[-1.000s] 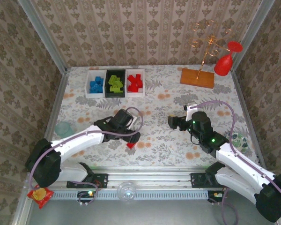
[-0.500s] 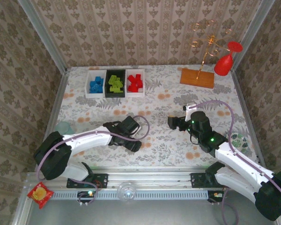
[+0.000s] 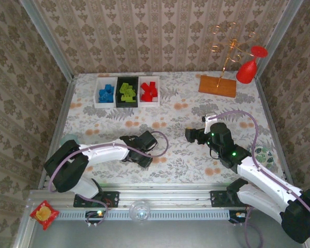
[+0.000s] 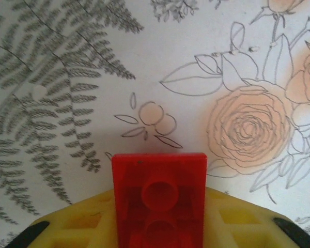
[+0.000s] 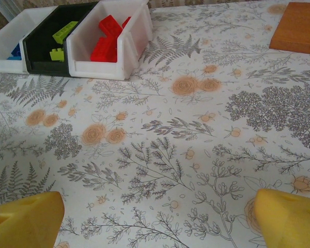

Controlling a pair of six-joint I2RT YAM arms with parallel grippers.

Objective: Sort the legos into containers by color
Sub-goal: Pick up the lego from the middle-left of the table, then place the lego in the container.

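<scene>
My left gripper [image 3: 142, 160] is low over the near middle of the table, shut on a red lego [image 4: 159, 175]. In the left wrist view the brick stands between the yellow fingers [image 4: 237, 219], its hollow underside facing the camera. My right gripper [image 3: 190, 135] hovers open right of centre, its yellow fingertips [image 5: 26, 219] wide apart over bare cloth. The containers stand in a row at the back left: a white bin [image 3: 96, 92] with blue legos [image 3: 106, 94], a black bin [image 3: 127, 78] with green legos [image 3: 127, 91], and a white bin [image 3: 158, 91] with red legos [image 3: 149, 91].
A wooden base [image 3: 217, 86] with a gold wire stand and a red wine glass [image 3: 248, 67] is at the back right. A patterned disc [image 3: 263, 154] lies by the right wall. A pale teal cup [image 3: 67, 138] peeks out beside the left arm. The wooden base [image 5: 299, 26] also lies ahead of the right gripper.
The left gripper has come down and nearer over the red lego that lay on the cloth, and has shut on it. The right arm has not moved.
</scene>
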